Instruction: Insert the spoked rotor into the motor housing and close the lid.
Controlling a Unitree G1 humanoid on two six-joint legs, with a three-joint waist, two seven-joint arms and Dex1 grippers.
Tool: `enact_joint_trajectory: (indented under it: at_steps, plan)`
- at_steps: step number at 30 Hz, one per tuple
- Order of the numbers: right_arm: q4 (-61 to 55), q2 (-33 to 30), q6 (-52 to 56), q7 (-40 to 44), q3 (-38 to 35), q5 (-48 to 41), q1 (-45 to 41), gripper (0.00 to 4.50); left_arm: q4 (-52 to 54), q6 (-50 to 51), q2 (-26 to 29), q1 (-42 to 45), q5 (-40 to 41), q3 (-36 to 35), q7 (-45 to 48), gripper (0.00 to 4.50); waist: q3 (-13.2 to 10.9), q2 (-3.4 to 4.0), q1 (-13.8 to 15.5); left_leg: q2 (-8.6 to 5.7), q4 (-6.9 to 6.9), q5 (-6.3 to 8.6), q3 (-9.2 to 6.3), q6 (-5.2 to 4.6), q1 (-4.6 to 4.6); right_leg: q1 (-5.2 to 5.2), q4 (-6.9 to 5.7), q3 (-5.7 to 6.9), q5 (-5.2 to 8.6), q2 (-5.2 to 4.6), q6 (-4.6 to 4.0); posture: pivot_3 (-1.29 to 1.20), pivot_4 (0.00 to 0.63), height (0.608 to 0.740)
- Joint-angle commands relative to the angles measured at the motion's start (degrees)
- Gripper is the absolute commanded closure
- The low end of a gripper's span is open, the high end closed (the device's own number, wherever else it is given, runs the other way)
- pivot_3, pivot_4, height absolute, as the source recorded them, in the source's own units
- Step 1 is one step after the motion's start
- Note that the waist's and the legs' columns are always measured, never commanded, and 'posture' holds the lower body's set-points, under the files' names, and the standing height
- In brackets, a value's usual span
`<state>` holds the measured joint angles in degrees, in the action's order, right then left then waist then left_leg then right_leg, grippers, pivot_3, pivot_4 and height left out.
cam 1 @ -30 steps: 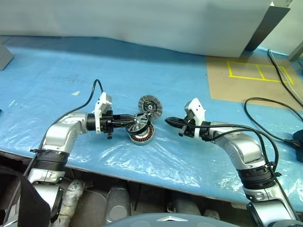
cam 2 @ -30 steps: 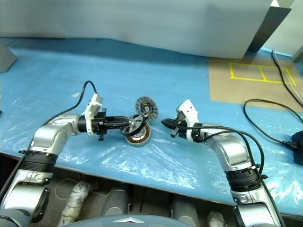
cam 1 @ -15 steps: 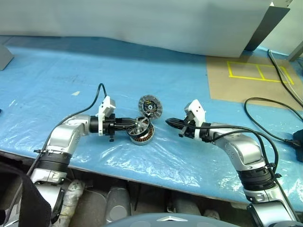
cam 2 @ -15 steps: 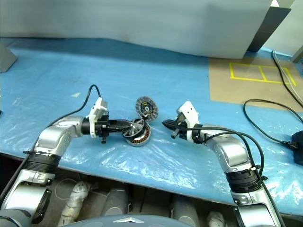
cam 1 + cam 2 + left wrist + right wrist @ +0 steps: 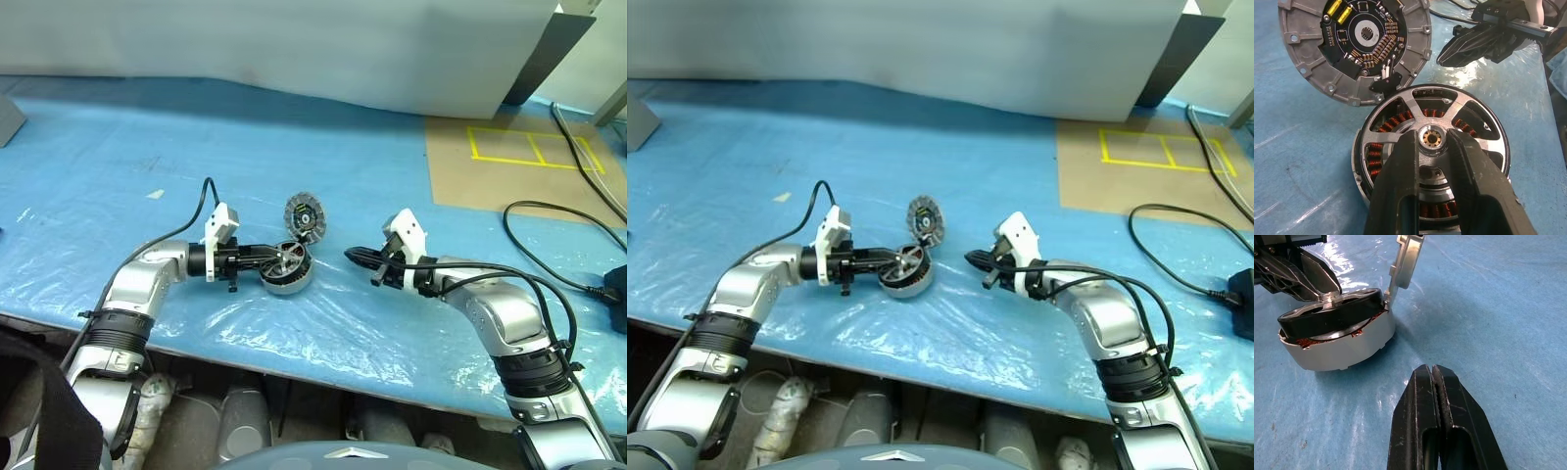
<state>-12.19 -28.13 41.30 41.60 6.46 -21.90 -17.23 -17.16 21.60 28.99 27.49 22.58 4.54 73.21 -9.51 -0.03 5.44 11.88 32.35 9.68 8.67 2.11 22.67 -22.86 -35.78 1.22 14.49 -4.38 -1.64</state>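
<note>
The spoked rotor (image 5: 1411, 108) lies on top of the motor housing (image 5: 1342, 352), slightly tilted, with copper windings showing through its openings. My left gripper (image 5: 278, 258) reaches in from the left and is shut on the rotor's hub; its fingers (image 5: 1400, 186) straddle that hub. The lid (image 5: 305, 214) stands tilted on edge just behind the housing and touches its far rim, its circuit side with yellow parts facing the left wrist view. My right gripper (image 5: 1431, 369) is shut and empty, hovering a short way to the right of the housing.
Blue plastic sheet (image 5: 147, 127) covers the table. A brown board with yellow tape (image 5: 509, 162) lies at the back right. Black cables (image 5: 549, 225) run along the right side. A white panel (image 5: 294, 49) stands along the back. The table's front edge is close below the arms.
My left gripper has come down with the rotor, which went from steeply tilted above the housing to lying nearly flat on it. The lid now stands more on edge. The right arm stayed still.
</note>
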Motion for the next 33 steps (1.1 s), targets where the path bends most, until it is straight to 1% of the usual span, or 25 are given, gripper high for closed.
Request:
enact_joint_trajectory:
  at_steps: [1, 8, 11, 12, 13, 14, 16, 23, 26, 28, 30, 33]
  plan:
    - [-1.73, -0.55, -0.65, 0.36, -0.37, -0.22, -0.38, 4.5, 1.63, -2.11, 0.14, 0.24, -0.09, -0.3, 0.53, 3.98, 0.0, 0.0, 0.0, 0.0, 0.0, 0.0, 0.0, 0.0, 0.0, 0.0, 0.0, 0.0, 0.0, 0.0, 0.0, 0.0, 0.15, 0.74]
    - [-1.68, -0.38, -0.66, 0.6, -0.12, -0.26, -0.17, 4.5, 2.99, -1.88, 0.89, 1.7, 0.65, -1.18, 0.88, 3.98, 0.0, 0.0, 0.01, 0.0, 0.0, 0.0, 0.0, 0.0, 0.0, 0.0, 0.0, 0.0, 0.0, 0.0, 0.0, 0.0, 0.15, 0.74]
    - [-1.57, -0.22, -0.74, 0.68, 0.03, -0.24, -0.23, 4.5, 3.99, 3.04, 2.38, 2.68, 3.59, -0.95, 4.85, 3.98, 0.0, 0.0, -0.01, 0.01, 0.0, 0.0, 0.0, 0.0, 0.0, -0.01, 0.0, 0.0, 0.0, 0.01, 0.0, 0.0, 0.15, 0.74]
    - [-1.49, -0.16, -0.8, 0.69, 0.09, -0.21, -0.27, 4.5, 4.46, 3.15, 2.68, 2.78, 3.73, -0.89, 5.55, 3.26, 0.0, 0.0, 0.0, 0.01, -0.01, 0.0, 0.0, 0.0, 0.0, -0.01, 0.0, 0.0, 0.0, 0.01, 0.0, 0.0, 0.15, 0.74]
    - [-1.35, -0.07, -0.88, 0.68, 0.18, -0.11, -0.34, 4.5, 4.88, 2.18, 2.78, 2.72, 3.34, -0.86, 5.58, 3.01, 0.0, 0.0, 0.04, 0.0, -0.01, 0.0, 0.0, 0.0, 0.01, -0.02, 0.0, 0.0, 0.0, 0.01, 0.0, 0.0, 0.15, 0.74]
    - [-1.13, 0.04, -0.96, 0.69, 0.25, -0.02, -0.41, 4.5, 5.16, 0.07, 2.4, 2.56, 2.23, -1.02, 4.22, 2.66, 0.0, 0.0, 0.04, -0.01, -0.01, 0.0, 0.0, 0.0, 0.01, -0.01, 0.01, 0.01, 0.01, 0.0, -0.01, 0.0, 0.15, 0.74]
    - [-0.74, 0.24, -1.24, 0.71, 0.49, 0.22, -0.4, 4.5, 5.52, -0.82, 1.73, 2.67, 1.66, -1.48, 2.1, 2.04, 0.0, 0.01, 0.09, -0.01, -0.01, 0.0, 0.0, 0.0, 0.01, 0.01, 0.01, 0.01, 0.01, -0.01, -0.01, 0.0, 0.15, 0.74]
    - [-1.25, 0.72, -0.91, 0.73, 0.68, -0.13, 0.01, 4.5, 7.18, -0.59, 3.21, 2.57, 2.21, -2.0, 1.84, 2.04, 0.0, 0.01, 0.05, 0.0, 0.03, 0.0, 0.0, 0.0, 0.0, 0.02, -0.01, 0.01, 0.02, -0.01, -0.04, 0.0, 0.15, 0.74]
    - [-3.79, 0.67, 0.75, 2.39, -0.51, -3.28, -0.46, 4.5, 6.57, 0.39, 5.38, 3.12, 3.28, -3.63, 2.86, 2.04, 0.0, 0.01, -0.04, 0.01, 0.02, 0.0, 0.0, 0.0, 0.0, 0.02, -0.01, 0.01, 0.02, 0.01, -0.04, 0.0, 0.15, 0.74]
    - [-6.86, 0.3, 4.03, 4.99, -1.98, -8.64, -1.45, 4.5, 5.08, 0.65, 7.59, 2.16, 3.32, -5.33, 2.88, 2.04, 0.0, 0.01, -0.04, 0.02, 0.01, 0.0, -0.01, 0.0, -0.01, 0.01, -0.02, 0.01, 0.01, 0.03, -0.02, 0.0, 0.15, 0.74]
    - [-9.54, -1.39, 6.57, 8.13, -2.22, -12.44, -1.89, 4.5, 4.25, 0.76, 9.13, 0.71, 3.08, -6.43, 2.34, 2.04, 0.01, 0.02, -0.06, 0.02, -0.01, 0.0, -0.01, 0.0, -0.01, 0.01, -0.01, 0.01, 0.01, 0.03, -0.01, 0.0, 0.15, 0.74]
    - [-12.56, -4.96, 7.12, 11.37, 0.36, -13.09, -0.76, 4.5, 4.15, 2.59, 9.31, -0.66, 3.66, -8.33, -0.46, 2.04, 0.01, 0.02, 0.17, 0.0, 0.0, 0.0, -0.01, 0.0, -0.02, 0.05, 0.04, 0.01, 0.0, 0.01, 0.0, 0.0, 0.15, 0.74]
